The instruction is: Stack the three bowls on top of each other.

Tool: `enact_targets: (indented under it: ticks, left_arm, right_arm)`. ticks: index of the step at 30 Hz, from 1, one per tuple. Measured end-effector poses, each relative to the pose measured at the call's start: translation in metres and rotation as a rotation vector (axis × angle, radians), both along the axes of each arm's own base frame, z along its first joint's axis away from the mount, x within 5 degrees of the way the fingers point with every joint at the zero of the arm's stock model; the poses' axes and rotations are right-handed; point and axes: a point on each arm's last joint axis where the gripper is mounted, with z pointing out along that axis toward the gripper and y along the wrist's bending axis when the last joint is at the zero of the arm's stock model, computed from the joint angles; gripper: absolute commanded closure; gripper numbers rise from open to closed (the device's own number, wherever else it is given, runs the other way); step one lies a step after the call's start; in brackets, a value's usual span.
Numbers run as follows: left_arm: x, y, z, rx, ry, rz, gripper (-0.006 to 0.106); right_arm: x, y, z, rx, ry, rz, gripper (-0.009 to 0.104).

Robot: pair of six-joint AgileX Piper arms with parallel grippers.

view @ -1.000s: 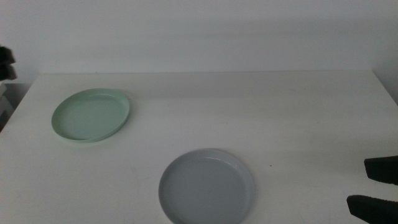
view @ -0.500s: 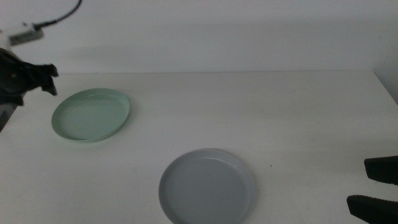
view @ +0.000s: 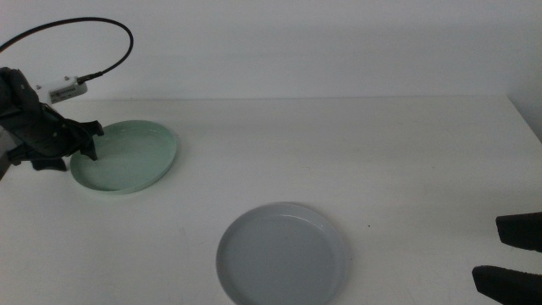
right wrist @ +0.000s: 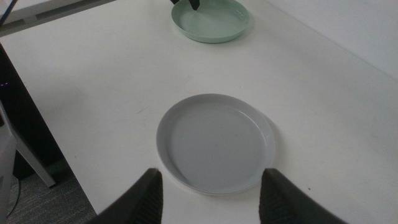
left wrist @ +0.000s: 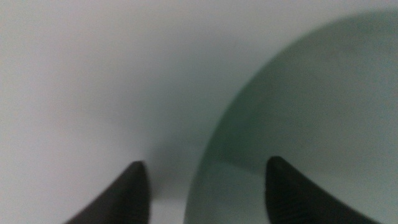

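Note:
The mint green bowl (view: 127, 157) sits at the far left of the white table. My left gripper (view: 72, 159) is at its left rim, open; in the left wrist view the left gripper (left wrist: 206, 163) has one jaw outside and one over the green bowl (left wrist: 311, 93). The grey bowl (view: 281, 254) sits near the front middle. My right gripper (view: 512, 254) waits open at the front right; in its wrist view the right gripper (right wrist: 211, 173) looks over the grey bowl (right wrist: 214, 143) toward the green bowl (right wrist: 211, 18).
The left arm's cable (view: 102, 25) loops above the arm against the white wall. The table's left edge (right wrist: 56, 155) drops off to the floor in the right wrist view.
My left arm has come in from the left and lowered its open gripper onto the left rim of the green bowl. The right gripper and both bowls have not moved.

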Motion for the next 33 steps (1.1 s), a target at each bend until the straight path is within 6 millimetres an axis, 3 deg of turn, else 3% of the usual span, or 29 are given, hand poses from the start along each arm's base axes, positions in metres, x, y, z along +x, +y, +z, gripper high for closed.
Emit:
enact_targets:
  ticks: [5, 14, 16, 18, 22, 26, 30, 33]
  left_arm:
    - [0.004, 0.002, -0.005, 0.005, -0.019, 0.008, 0.098]
    - [-0.004, 0.002, 0.004, -0.028, 0.020, 0.017, 0.100]
    - [-0.016, -0.001, 0.018, -0.035, 0.039, 0.008, 0.100]
    - [-0.030, -0.009, 0.045, -0.012, 0.013, -0.033, 0.100]
    - [-0.071, -0.050, 0.097, 0.056, -0.075, -0.183, 0.100]
    - [-0.116, -0.094, 0.123, 0.054, -0.128, -0.306, 0.100]
    - [-0.157, -0.140, 0.122, 0.035, -0.145, -0.454, 0.100]
    - [-0.175, -0.168, 0.113, -0.002, -0.144, -0.532, 0.100]
  right_arm:
    - [0.000, 0.000, 0.000, 0.000, 0.000, 0.000, 0.054]
    - [0.000, 0.000, 0.000, 0.000, 0.000, 0.000, 0.054]
    - [0.000, 0.000, 0.000, 0.000, 0.000, 0.000, 0.054]
    - [0.000, 0.000, 0.000, 0.000, 0.000, 0.000, 0.054]
    - [0.000, 0.000, 0.000, 0.000, 0.000, 0.000, 0.054]
    - [0.000, 0.000, 0.000, 0.000, 0.000, 0.000, 0.054]
    - [0.000, 0.000, 0.000, 0.000, 0.000, 0.000, 0.054]
    - [0.000, 0.000, 0.000, 0.000, 0.000, 0.000, 0.054]
